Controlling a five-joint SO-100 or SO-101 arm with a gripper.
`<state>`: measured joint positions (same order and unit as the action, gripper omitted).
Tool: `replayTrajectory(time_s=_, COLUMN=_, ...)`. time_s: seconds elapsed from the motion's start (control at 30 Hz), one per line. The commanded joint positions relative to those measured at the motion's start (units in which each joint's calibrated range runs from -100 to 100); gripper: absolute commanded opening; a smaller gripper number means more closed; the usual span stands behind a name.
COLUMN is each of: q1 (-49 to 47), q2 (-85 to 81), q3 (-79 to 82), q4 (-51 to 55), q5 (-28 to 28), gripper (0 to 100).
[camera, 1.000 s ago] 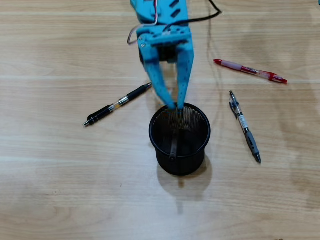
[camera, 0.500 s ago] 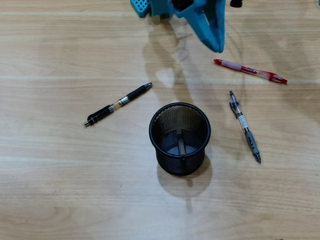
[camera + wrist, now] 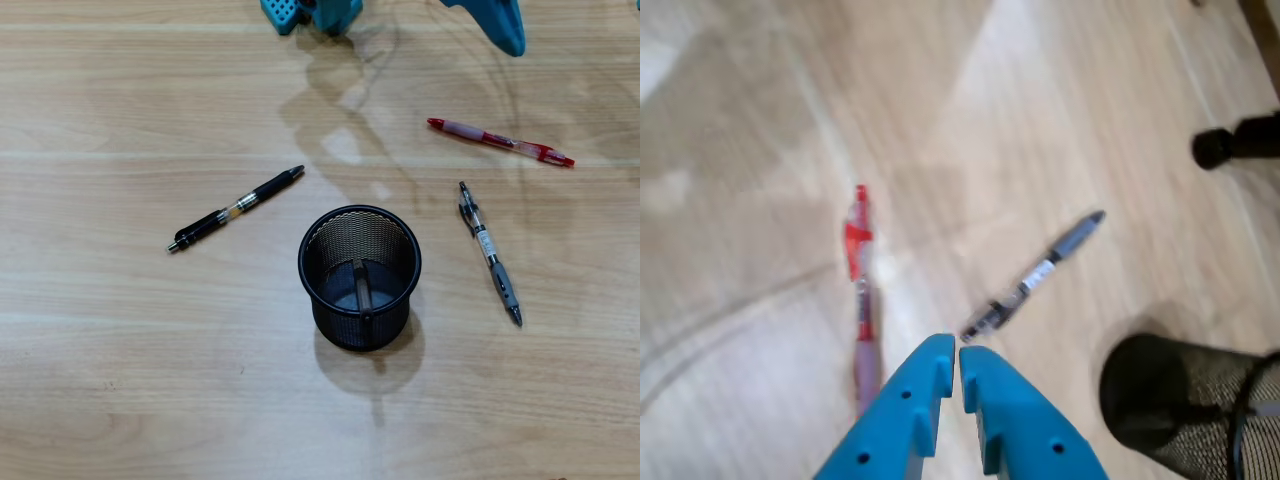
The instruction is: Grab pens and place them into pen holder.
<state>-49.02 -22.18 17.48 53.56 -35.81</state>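
The black mesh pen holder [image 3: 302, 265] stands mid-table with one dark pen [image 3: 361, 290] leaning inside it. On the wood lie a red-and-clear pen [image 3: 500, 141], a grey-and-clear pen [image 3: 488, 250] and a black pen with a yellow band [image 3: 235, 208]. My blue gripper [image 3: 514, 46] hangs at the top edge, just above and beyond the red pen, shut with nothing in it. In the wrist view the gripper [image 3: 957, 348] points between the red pen [image 3: 861, 290] and the grey pen [image 3: 1035, 278], with the pen holder [image 3: 1160, 395] at lower right.
The arm's blue base [image 3: 300, 12] sits at the top edge of the overhead view. A dark object [image 3: 1235, 143] shows at the upper right of the wrist view. Bare wood lies around the holder and along the table's near side.
The gripper has left the holder's rim, where it stood open, and swung up and to the right to the top edge, shutting. The pen stays in the holder.
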Motion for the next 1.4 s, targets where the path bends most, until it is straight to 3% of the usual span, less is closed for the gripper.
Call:
replayTrajectory(time_s=0.0, q1=-3.9, q2=2.3, q3=-0.7, q4=0.2, q5=-0.1, gripper=2)
replayTrajectory(time_s=0.17, q1=-5.1, q2=11.3, q3=-4.6, q4=1.2, q5=-2.9, gripper=3)
replayTrajectory(time_s=0.27, q1=-6.0, q2=16.7, q3=-7.3, q4=3.7, q5=-4.4, gripper=10)
replayTrajectory(time_s=0.4, q1=-7.3, q2=22.6, q3=-13.3, q4=11.0, q5=-5.7, gripper=19)
replayTrajectory(time_s=0.63, q1=-7.7, q2=28.8, q3=-20.3, q4=22.9, q5=-7.3, gripper=20)
replayTrajectory(time_s=0.93, q1=-8.3, q2=36.6, q3=-20.8, q4=22.1, q5=-7.4, gripper=21)
replayTrajectory(time_s=1.37, q1=-8.8, q2=47.7, q3=-21.5, q4=11.7, q5=-9.3, gripper=20)
